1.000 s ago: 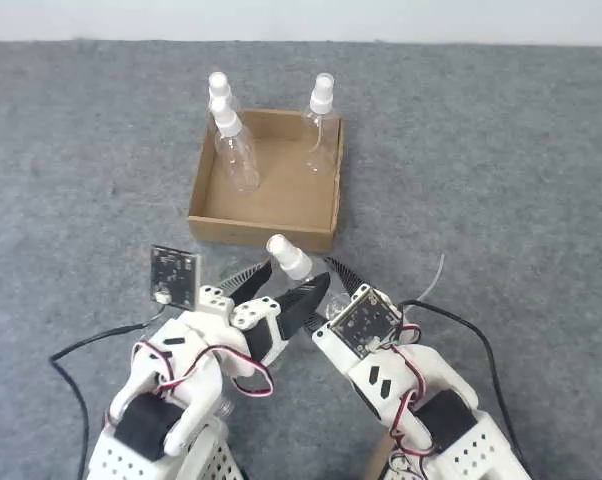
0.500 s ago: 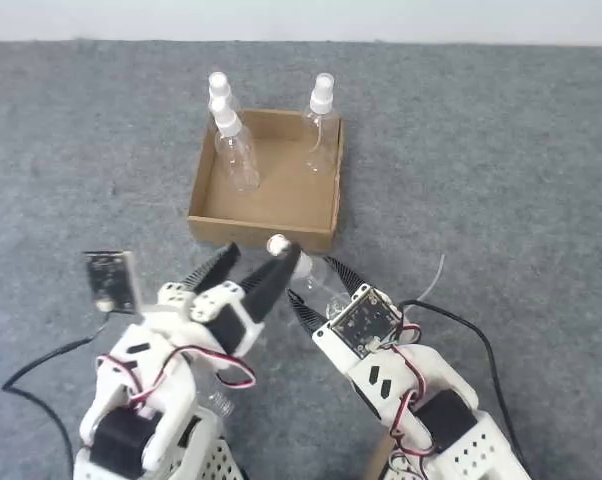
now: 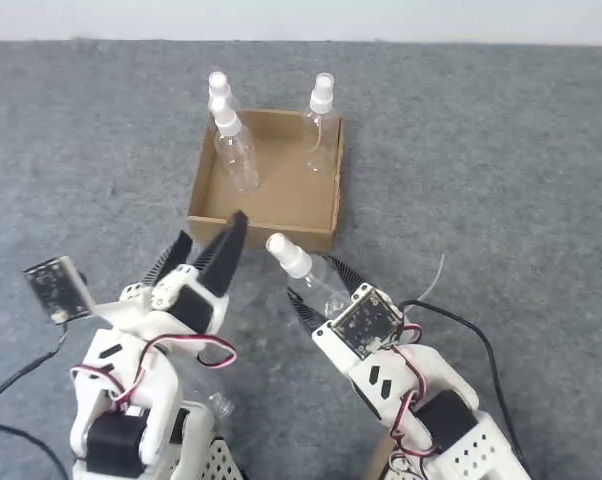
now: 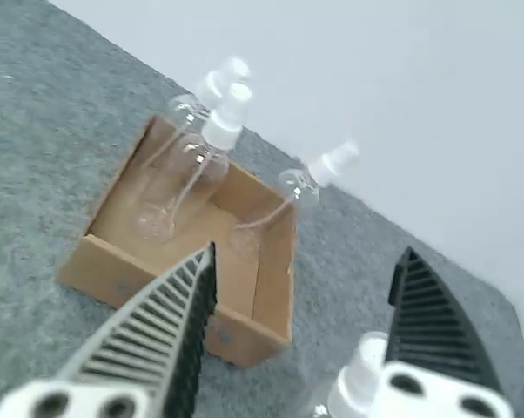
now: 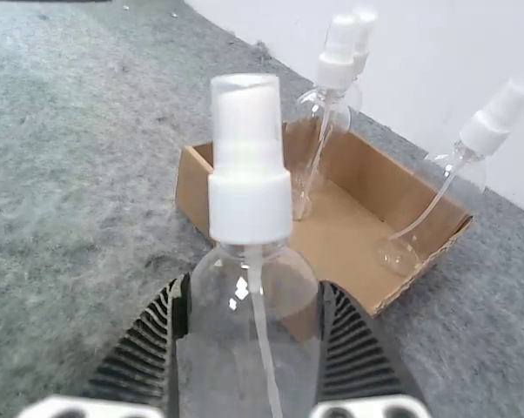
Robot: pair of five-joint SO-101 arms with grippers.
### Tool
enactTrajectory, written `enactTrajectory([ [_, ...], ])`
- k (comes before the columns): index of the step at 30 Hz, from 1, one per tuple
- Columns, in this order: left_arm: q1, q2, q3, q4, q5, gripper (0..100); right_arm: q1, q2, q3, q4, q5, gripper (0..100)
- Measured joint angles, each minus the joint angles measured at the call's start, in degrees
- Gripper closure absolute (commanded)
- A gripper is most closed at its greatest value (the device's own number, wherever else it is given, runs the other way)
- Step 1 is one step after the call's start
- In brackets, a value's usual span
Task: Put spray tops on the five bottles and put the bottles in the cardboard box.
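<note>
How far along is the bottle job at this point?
Done: three bottles with spray tops stand in the cardboard box. In hand: the right jaws grip a fourth bottle, its top already on, just short of the box; the left jaws are open beside it. Left: box that bottle, then top and box the fifth, possibly the clear item by the left arm's base.

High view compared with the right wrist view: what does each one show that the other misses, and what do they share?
High view: the arms' cables and the left gripper, open, near the cardboard box. Right wrist view: up close, the right gripper clamped on a bottle, the thin tube inside it. Shared: that bottle's spray top, the box, and three capped bottles at its far side.
</note>
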Motion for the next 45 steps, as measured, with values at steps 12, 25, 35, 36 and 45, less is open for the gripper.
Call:
enactTrajectory([
  [12, -3.16, 0.00, 9.67, -16.18, 1.23, 70, 0.00, 0.00, 0.00, -7.30, 0.00, 99.1],
  [25, 4.66, 0.00, 15.56, -17.93, -3.16, 70, 0.00, 0.00, 0.00, -9.93, 0.00, 99.1],
  [35, 11.78, 0.00, 18.81, -17.93, -9.67, 70, 0.88, 0.00, 0.00, -9.93, -0.09, 99.1],
  [36, 12.04, 0.00, 18.90, -17.93, -10.02, 70, 0.88, 0.00, 0.00, -9.93, -0.09, 99.1],
  [45, 12.40, 0.00, 19.08, -18.11, -10.81, 70, 0.88, 0.00, 0.00, -9.85, -0.09, 99.1],
])
